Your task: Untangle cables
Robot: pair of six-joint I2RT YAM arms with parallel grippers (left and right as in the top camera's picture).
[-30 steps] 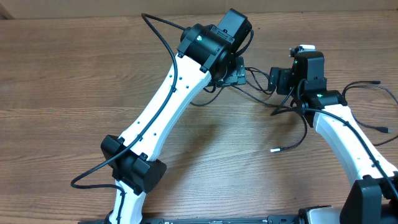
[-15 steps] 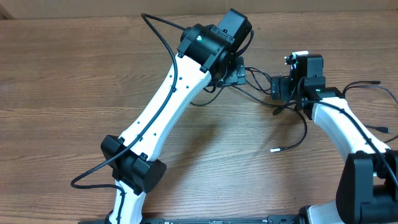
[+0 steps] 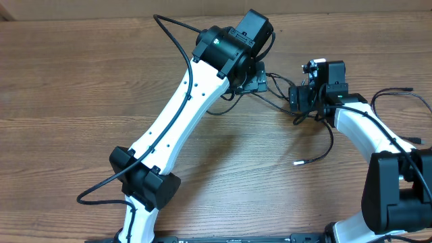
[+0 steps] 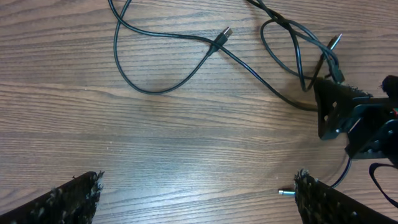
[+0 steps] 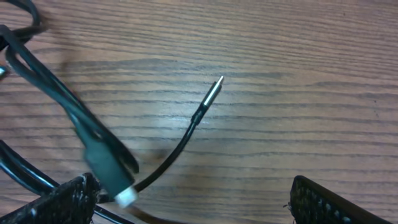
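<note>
Wooden table (image 3: pixel 67 81) holds tangled black cables (image 4: pixel 217 43). The left gripper (image 4: pixel 199 186) hangs above them, the right gripper (image 5: pixel 193 190) over a silver-tipped plug (image 5: pixel 213 90); both jaws spread wide.

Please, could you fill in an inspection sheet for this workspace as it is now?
Surface: wood-grain table, bare where visible.
Job's things: thin black cables, looped and crossing one another; one silver-tipped plug lies free.
Clutter: nothing seen.
Grippers: left claw open, empty; right claw open, a blurred plug close to one finger.
Cables: thick arm cable loops loosely off the left arm.
Surroundings: tan strip beyond the far edge.
</note>
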